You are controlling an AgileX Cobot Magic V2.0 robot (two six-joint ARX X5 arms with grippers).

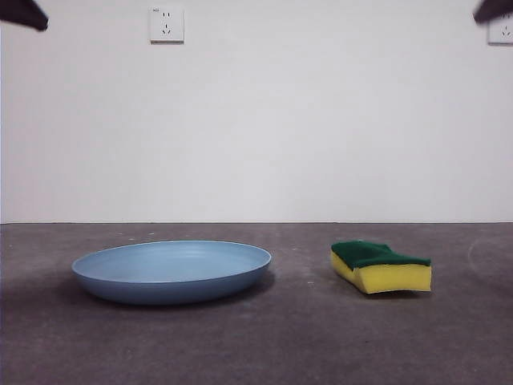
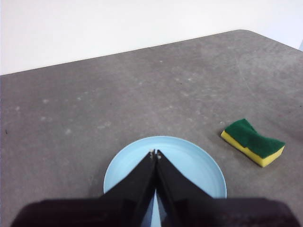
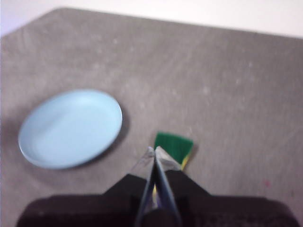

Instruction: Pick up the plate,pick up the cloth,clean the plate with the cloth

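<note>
The light-blue plate (image 1: 171, 270) lies flat on the dark grey table, left of centre. The cloth, a yellow sponge with a green scouring top (image 1: 381, 266), rests to its right, apart from it. My left gripper (image 2: 155, 153) hangs high above the plate (image 2: 189, 168) with its jaws shut and empty. My right gripper (image 3: 155, 151) hovers high over the cloth (image 3: 174, 145), jaws shut and holding nothing; the plate (image 3: 71, 126) shows off to the side. In the front view both arms appear only as black tips at the top corners (image 1: 22, 14) (image 1: 493, 10).
A white wall stands behind the table, with sockets (image 1: 167, 24) on it. The table's far edge and a rounded corner (image 2: 246, 33) show in the left wrist view.
</note>
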